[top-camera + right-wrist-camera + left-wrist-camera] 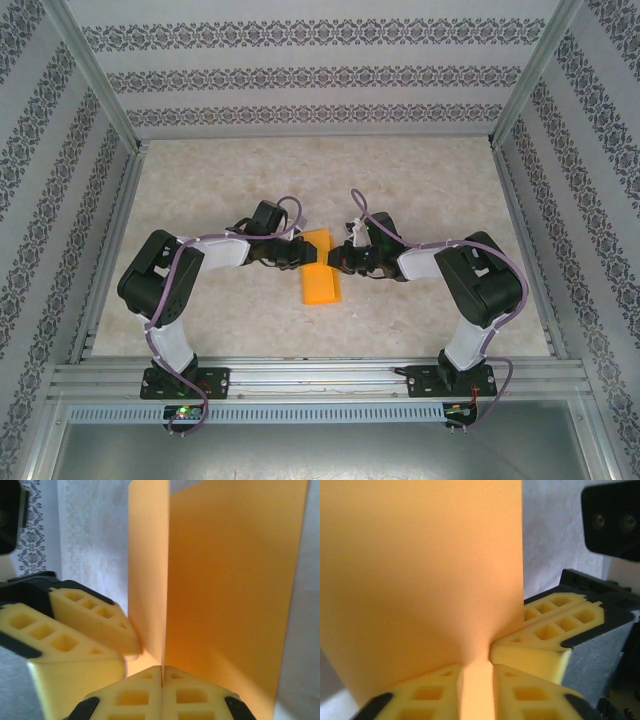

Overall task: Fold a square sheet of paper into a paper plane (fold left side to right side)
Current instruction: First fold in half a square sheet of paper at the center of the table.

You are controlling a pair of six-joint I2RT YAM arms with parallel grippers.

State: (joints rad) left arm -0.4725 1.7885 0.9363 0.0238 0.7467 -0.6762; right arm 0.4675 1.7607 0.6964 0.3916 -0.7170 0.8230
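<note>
The folded orange paper (320, 268) lies at the centre of the top view on the marbled table (220, 180), a narrow strip running up and down the frame between the 2 claws. At the bottom of the right wrist view, the right claw (162, 680) has its 2 yellow fingers pressed tight together, and the paper's free edge runs straight into the seam, so it is pinched there. At the bottom of the left wrist view, the left claw (477, 695) stands slightly parted, orange paper showing in the narrow gap. Both claws meet the paper close together.
</note>
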